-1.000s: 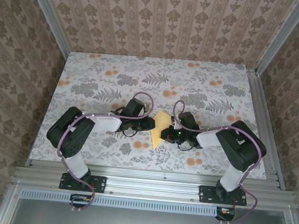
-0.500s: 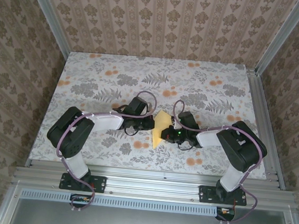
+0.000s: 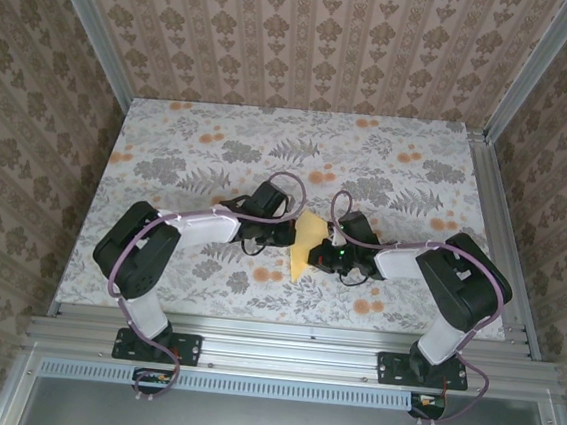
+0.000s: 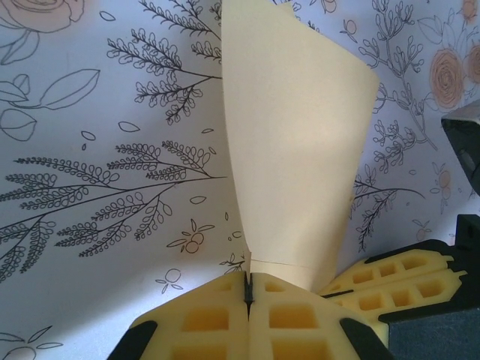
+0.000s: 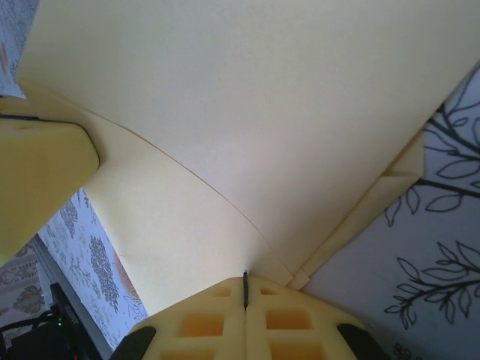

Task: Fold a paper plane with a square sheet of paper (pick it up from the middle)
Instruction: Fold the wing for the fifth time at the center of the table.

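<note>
Looking down on it all, the biggest thing is the flower-print counter (image 3: pixel 169 151), boxed in by patterned walls (image 3: pixel 311 34). The left arm (image 3: pixel 196 229) and right arm (image 3: pixel 409 260) are both bent inward, elbows out, so the wrists meet near the middle front of the counter. I'd guess that's so each can reach the same small thing from opposite sides.

Between them is the paper (image 3: pixel 305 247), mustard-yellow, already partly folded & narrower toward the arm bases. It seems held up off the surface rather than lying flat, tho from above I can't be sure.

The left hand (image 4: pixel 247 286) has its pads pressed together, clamped on the paper's narrow lower edge. From there the paper fans up & away in a curved cone shape. The right hand (image 5: pixel 245 289) is likewise pinched tight on the paper, at a spot where several layers stack up. The stepped edges (image 5: pixel 300 279) sit just right of the pinch.

Prob. the two opposed grips keep the folds from springing open & hold the piece steady for the next crease. The bow in the paper suggests the hands are a bit close together for it to be taut.

A yellow pad (image 5: pixel 45 169) of the left hand touches the paper's far side in the right wrist view.
</note>
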You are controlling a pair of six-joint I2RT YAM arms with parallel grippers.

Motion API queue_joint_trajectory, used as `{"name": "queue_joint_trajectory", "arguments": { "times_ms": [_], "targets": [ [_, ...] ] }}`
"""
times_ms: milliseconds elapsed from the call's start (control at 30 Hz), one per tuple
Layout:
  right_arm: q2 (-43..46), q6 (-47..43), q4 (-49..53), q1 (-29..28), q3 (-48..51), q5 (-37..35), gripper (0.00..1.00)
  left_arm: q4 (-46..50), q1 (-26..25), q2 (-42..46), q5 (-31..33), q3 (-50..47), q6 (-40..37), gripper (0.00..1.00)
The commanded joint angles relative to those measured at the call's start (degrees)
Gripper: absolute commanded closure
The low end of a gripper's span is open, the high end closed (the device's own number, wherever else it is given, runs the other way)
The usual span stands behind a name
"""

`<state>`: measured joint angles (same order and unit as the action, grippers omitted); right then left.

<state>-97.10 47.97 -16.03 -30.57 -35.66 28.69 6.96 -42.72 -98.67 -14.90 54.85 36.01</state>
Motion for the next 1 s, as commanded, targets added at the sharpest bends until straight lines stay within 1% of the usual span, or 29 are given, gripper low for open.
{"name": "queue_joint_trajectory", "arguments": {
  "times_ms": [0,133,400,967],
  "targets": [
    [-0.5,-0.9,2.4,0.2,-1.2,-1.9,1.00,3.2,-0.8,-1.2,1.3,2.3,-2.7,0.97],
    [-1.4,-0.9,2.4,0.2,-1.4,-1.7,1.00,4.2,-1.3,-2.0,1.2,3.3,-3.3,0.97],
    [-2.4,-0.5,1.0,0.2,-0.9,-1.7,1.00,3.3,-1.9,-3.1,-0.7,4.7,-2.6,0.97],
    [-2.8,0.3,-2.5,0.7,1.0,-1.7,1.00,-3.1,-3.3,-5.7,-3.8,5.1,2.5,0.97]
  ]
}}
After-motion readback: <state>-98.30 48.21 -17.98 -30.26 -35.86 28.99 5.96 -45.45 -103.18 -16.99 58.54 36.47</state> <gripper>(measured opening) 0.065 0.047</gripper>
